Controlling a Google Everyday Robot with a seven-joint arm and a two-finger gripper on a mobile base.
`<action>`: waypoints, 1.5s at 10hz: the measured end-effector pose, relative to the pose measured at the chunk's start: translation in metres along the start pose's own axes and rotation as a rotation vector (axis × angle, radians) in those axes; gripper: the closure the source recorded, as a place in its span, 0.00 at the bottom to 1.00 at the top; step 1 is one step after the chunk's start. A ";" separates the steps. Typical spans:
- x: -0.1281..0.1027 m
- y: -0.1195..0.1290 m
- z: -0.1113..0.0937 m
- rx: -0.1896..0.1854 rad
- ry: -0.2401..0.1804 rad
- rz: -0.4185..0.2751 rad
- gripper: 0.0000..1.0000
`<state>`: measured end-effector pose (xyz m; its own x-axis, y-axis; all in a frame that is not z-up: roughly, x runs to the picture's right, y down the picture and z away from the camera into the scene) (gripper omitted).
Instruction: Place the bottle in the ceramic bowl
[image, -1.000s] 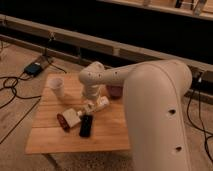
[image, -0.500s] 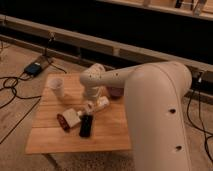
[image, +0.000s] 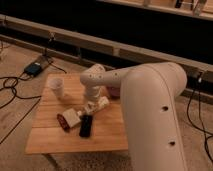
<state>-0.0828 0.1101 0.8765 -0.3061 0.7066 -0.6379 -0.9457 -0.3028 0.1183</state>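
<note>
5 small things lie in plain sight on the wooden table (image: 50, 141). Farthest left, toward the back, stands a white cup (image: 56, 86). Nearer the front lies a small elongated object (image: 62, 121), dark reddish-brown, with a flat white block (image: 73, 117) touching its right side and a black object (image: 86, 126) just beside that. Next comes the gripper (image: 90, 106), low over the middle of the table, right against the bottle (image: 101, 104), which lies tilted on its side, near the ceramic bowl behind the gripper but not in it. Whether the gripper is open or has hold of the bottle, I cannot tell. The large white arm (image: 150, 110) fills the right side. As a judgement, the crowding is the risk: letting the bottle stray leftward could knock the block or the black object, and a long bottle set across so small a bowl could tip it or roll out. Against the picture from 0.5 s ago, the arm has shifted a little to the left; bottle and bowl keep their places.
</note>
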 end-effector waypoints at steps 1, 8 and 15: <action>-0.002 0.002 0.002 0.002 0.004 0.001 0.35; -0.010 0.008 0.028 0.045 0.060 -0.013 0.50; -0.027 0.024 -0.020 0.020 0.004 -0.110 0.84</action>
<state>-0.0953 0.0711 0.8817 -0.1998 0.7323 -0.6510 -0.9756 -0.2107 0.0625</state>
